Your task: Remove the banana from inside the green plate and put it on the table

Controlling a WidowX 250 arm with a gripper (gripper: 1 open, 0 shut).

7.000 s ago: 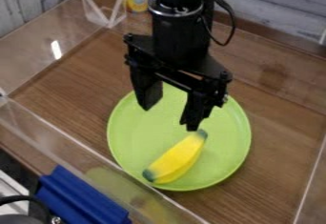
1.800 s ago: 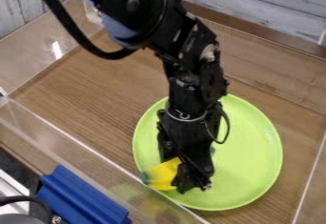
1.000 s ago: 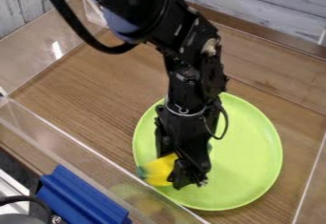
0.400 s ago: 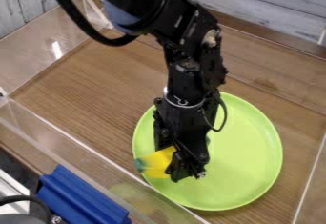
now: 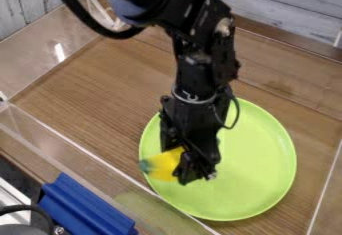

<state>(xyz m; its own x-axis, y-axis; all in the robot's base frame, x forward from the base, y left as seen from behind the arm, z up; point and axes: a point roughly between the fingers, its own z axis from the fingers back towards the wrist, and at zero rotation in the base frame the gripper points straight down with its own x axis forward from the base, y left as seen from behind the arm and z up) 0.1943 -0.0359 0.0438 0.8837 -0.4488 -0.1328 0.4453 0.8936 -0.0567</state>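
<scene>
The green plate (image 5: 254, 169) lies on the wood-grain table (image 5: 94, 99) toward the front right. My gripper (image 5: 177, 167) points straight down over the plate's left part and is shut on the banana (image 5: 163, 165). Only a short yellow piece of the banana shows at the left of the black fingers, a little above the plate's surface near its left rim. The rest of the banana is hidden behind the fingers.
A blue object (image 5: 87, 212) lies at the front left, just left of the plate. Clear acrylic walls (image 5: 54, 149) border the table on the left and front. The black arm (image 5: 187, 39) reaches in from the top.
The gripper has crept up and slightly left with the banana, which now sits a little higher over the plate's left rim. The plate has not moved in the last second.
</scene>
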